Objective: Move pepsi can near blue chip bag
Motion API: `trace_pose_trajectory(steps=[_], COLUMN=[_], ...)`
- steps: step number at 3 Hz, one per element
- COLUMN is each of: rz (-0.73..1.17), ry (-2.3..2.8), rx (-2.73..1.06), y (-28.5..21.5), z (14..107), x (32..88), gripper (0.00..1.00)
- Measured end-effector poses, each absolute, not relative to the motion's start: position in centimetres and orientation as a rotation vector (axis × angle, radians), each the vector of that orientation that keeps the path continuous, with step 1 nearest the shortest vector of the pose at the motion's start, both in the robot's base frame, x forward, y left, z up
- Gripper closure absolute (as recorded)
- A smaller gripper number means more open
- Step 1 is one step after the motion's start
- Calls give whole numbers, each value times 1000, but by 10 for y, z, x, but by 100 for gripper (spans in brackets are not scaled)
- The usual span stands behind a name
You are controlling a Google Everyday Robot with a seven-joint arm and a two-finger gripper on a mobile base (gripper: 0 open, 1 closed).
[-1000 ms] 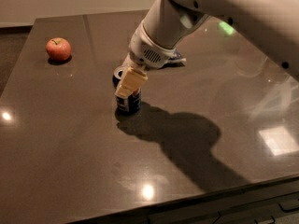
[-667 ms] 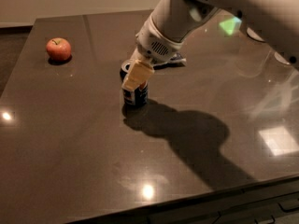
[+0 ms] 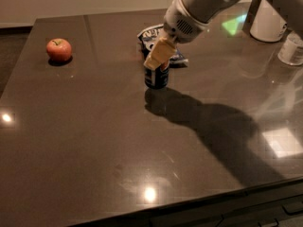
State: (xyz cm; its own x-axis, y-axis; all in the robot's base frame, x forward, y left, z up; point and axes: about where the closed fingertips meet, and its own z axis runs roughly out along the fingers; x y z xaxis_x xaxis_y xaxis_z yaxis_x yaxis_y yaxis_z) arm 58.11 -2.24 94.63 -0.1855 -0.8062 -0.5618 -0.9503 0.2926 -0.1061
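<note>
The pepsi can [image 3: 156, 78] is held upright just above the dark table [image 3: 94, 141], just in front of the blue chip bag [image 3: 152, 34]. The bag lies flat behind it, with its white band facing left, partly hidden by my arm. My gripper [image 3: 159, 63] comes down from the upper right and is shut on the top of the can. One tan finger [image 3: 158, 55] shows in front of the can; the other is hidden behind it. The can's lower part shows dark blue with a white patch.
A red apple [image 3: 59, 49] sits at the far left of the table. A white container [image 3: 267, 19] and a smaller white cup [image 3: 291, 48] stand at the back right. My arm's shadow falls across the table to the right of the can.
My gripper has moved the pepsi can to the right and towards the back, closer to the blue chip bag. The apple has not moved.
</note>
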Motion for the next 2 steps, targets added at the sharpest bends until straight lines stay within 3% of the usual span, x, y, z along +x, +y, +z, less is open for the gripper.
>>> trace_pose_trajectory(steps=[2], rz=[317], ry=[2086], rx=[-1487], y=[-47], z=[946], x=[619], gripper=[100])
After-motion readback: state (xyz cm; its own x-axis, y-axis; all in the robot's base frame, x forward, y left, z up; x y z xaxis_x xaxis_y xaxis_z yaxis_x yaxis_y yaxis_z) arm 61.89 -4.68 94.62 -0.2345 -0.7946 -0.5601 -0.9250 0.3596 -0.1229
